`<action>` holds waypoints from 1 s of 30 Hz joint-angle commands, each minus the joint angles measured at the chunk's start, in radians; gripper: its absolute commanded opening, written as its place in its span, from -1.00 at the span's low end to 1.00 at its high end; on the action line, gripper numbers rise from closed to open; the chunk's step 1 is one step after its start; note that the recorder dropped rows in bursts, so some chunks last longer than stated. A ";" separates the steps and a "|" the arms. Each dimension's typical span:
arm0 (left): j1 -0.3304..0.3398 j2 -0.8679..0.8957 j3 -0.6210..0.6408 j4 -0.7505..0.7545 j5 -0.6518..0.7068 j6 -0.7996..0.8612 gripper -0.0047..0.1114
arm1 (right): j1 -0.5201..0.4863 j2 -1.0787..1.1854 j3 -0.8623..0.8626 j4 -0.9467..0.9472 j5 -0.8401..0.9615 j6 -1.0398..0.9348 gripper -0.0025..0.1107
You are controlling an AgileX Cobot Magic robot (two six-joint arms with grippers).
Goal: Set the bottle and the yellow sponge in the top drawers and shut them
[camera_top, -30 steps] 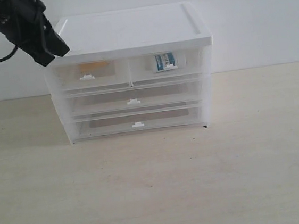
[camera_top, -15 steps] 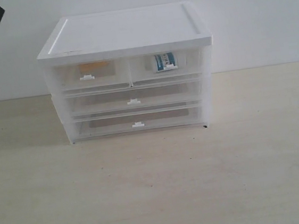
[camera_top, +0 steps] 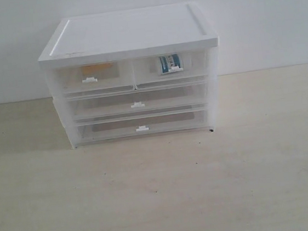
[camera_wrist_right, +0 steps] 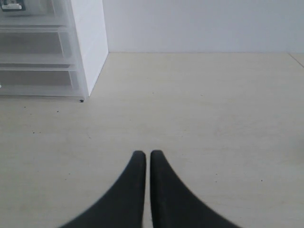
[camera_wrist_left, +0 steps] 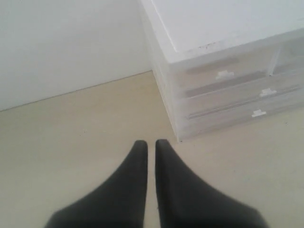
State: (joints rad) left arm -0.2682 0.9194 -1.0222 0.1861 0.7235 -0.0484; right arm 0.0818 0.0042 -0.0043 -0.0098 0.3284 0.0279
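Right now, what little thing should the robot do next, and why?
Probably nothing more than resting: the yellow sponge and the bottle already sit inside the top drawers, which look pushed in flush with the cabinet, and both pairs of jaws stand shut, away from it.

L tool, R tool: matte blk, tapered (curved profile)

A plain white wall stands at the back and meets a pale beige wood-grain surface along a straight line. On this surface, near the wall, stands a small cabinet with a flat white top and clear plastic sides. The light is soft and even. A weak shadow lies on the surface at the left of the cabinet. A few small dark specks show on the surface.
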 commanded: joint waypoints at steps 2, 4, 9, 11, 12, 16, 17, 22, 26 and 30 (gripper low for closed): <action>0.003 -0.163 0.106 0.010 0.011 -0.011 -0.84 | -0.004 -0.004 0.004 0.001 -0.008 -0.004 -0.93; 0.003 -0.210 0.127 0.010 0.073 -0.011 -0.84 | -0.004 -0.004 0.004 0.001 -0.008 -0.004 -0.93; 0.003 -0.279 0.172 0.005 0.106 -0.037 -0.84 | -0.004 -0.004 0.004 0.001 -0.008 -0.004 -0.93; 0.003 -0.297 0.184 0.005 0.104 -0.058 -0.84 | -0.004 -0.004 0.004 0.001 -0.008 -0.004 -0.93; 0.003 -0.308 0.194 0.005 0.097 -0.061 -0.84 | -0.004 -0.004 0.004 0.001 -0.008 -0.004 -0.93; 0.003 -0.337 0.233 0.005 0.023 -0.067 -0.84 | -0.004 -0.004 0.004 0.001 -0.008 -0.004 -0.93; 0.003 -0.341 0.247 0.005 -0.006 -0.067 -0.84 | -0.004 -0.004 0.004 0.001 -0.008 -0.004 -0.93; 0.003 -0.372 0.357 0.010 -0.159 -0.067 -0.84 | -0.004 -0.004 0.004 0.001 -0.008 -0.004 -0.93; 0.003 -0.402 0.450 0.013 -0.284 -0.067 -0.84 | -0.004 -0.004 0.004 0.001 -0.008 -0.004 -0.93; 0.003 -0.459 0.542 0.013 -0.370 -0.067 -0.84 | -0.004 -0.004 0.004 0.001 -0.008 -0.004 -0.93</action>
State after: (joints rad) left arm -0.2682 0.4972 -0.5333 0.1933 0.4257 -0.1031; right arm 0.0818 0.0042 -0.0043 -0.0098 0.3284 0.0279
